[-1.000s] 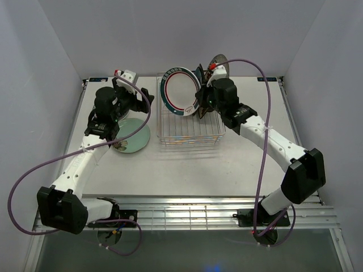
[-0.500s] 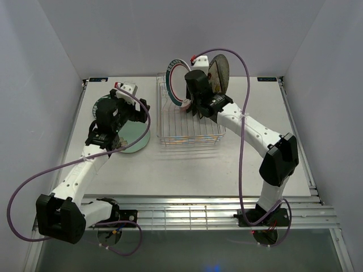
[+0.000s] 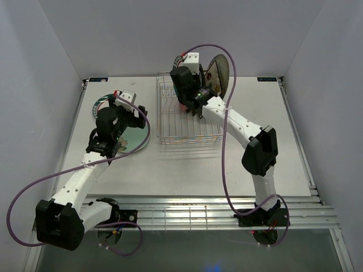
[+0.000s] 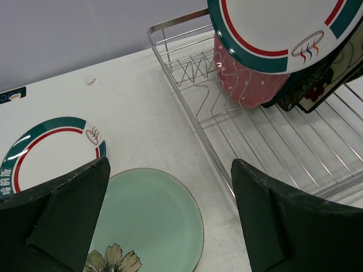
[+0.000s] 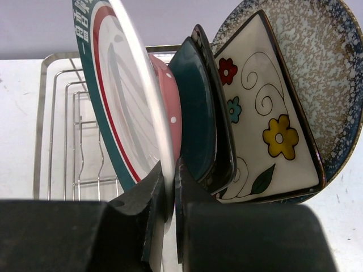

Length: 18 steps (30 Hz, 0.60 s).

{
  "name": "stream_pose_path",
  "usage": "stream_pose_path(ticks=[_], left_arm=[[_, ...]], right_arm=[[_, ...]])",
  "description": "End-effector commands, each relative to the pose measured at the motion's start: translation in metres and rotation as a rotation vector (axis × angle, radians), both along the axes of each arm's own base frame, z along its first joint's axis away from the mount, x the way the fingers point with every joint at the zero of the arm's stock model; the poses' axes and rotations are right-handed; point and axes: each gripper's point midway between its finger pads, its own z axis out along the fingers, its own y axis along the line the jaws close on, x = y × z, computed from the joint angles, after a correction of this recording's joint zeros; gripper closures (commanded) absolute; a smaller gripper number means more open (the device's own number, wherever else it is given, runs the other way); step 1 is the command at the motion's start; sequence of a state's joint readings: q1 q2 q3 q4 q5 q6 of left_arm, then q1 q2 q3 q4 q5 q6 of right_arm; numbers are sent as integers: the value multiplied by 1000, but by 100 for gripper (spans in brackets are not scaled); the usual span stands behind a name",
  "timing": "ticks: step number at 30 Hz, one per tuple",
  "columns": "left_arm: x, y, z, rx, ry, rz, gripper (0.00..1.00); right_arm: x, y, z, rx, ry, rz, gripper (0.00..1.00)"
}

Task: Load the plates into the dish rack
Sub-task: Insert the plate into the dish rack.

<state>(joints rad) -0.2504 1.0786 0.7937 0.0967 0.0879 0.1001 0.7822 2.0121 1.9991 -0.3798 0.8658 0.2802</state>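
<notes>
My right gripper [image 5: 172,187] is shut on the near edge of a white teal-rimmed plate [image 5: 122,96], held upright over the back of the dish rack [image 3: 187,129]. Right behind this plate stand the pink dotted plate [image 5: 172,93], the teal square plate [image 5: 195,113], a black plate's rim [image 5: 228,153], the cream floral plate [image 5: 266,124] and the speckled grey plate [image 5: 334,85]. My left gripper [image 4: 170,175] hangs open above the mint floral plate [image 4: 153,221], which lies flat on the table. A second teal-rimmed plate [image 4: 45,153] lies beside it.
The rack's near left rim [image 4: 181,79] runs close to the mint plate's right edge. The rack's front half [image 4: 295,147] holds only bare wires and prongs. Purple cables loop from both arms; the right one [image 3: 227,141] hangs beside the rack.
My right arm has swung the teal-rimmed plate left and back over the rack, turning it from face-on to edge-on. My left gripper shifted slightly nearer, over the mint plate.
</notes>
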Motion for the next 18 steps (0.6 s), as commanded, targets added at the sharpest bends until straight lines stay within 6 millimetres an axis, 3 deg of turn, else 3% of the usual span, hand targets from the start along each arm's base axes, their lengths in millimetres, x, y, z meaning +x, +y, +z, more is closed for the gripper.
stream_pose_path(ticks=[1, 18], left_arm=[[4, 6, 4, 5, -32, 32, 2], [2, 2, -7, 1, -11, 8, 2]], right_arm=[[6, -6, 37, 49, -101, -91, 92], [26, -4, 14, -8, -131, -197, 92]])
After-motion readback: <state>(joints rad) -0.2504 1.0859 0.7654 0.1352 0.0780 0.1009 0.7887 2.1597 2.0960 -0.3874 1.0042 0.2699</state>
